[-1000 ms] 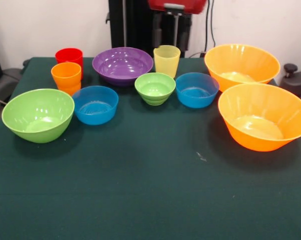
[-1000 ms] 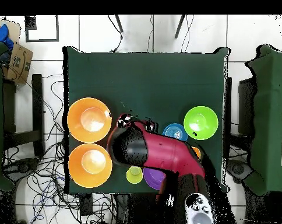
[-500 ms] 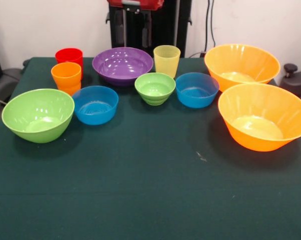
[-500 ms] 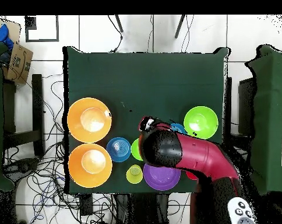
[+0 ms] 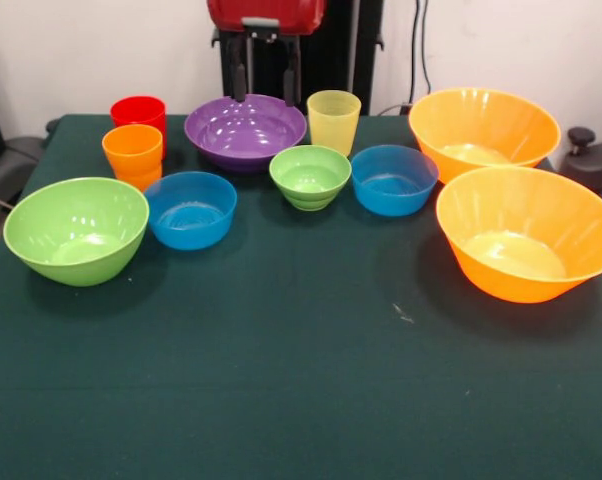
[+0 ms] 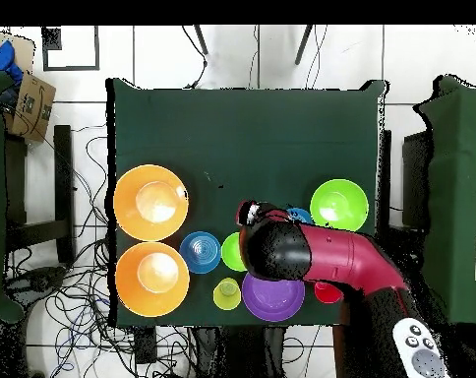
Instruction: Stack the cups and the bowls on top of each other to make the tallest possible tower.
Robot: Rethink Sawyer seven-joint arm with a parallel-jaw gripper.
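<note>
You've got bare green table up front, nothing stacked: every piece sits on its own.

Front view, near to far:
- Big orange bowl at 3 o'clock, nearest piece on that side.
- Large green bowl at 9 o'clock, a blue bowl just beside it.
- Mid row: small green bowl, second blue bowl beside it at its 3 o'clock.
- Orange cup behind the large green bowl, red cup right behind that, close or touching, can't tell.
- Second big orange bowl at 1–2 o'clock, behind the first.
- Back row: purple bowl at 12, yellow cup just beside it at its 3 o'clock.

Claw hangs high above the table in front of the purple bowl, off everything. Two fingers show spread apart with clear gap, nothing between them. The yellow cup is behind the claw at its 1 o'clock; the small green bowl is at its 1 o'clock too, further forward.

In the overhead view, the red arm covers the middle cluster, but the claw itself shows at its end.
</note>
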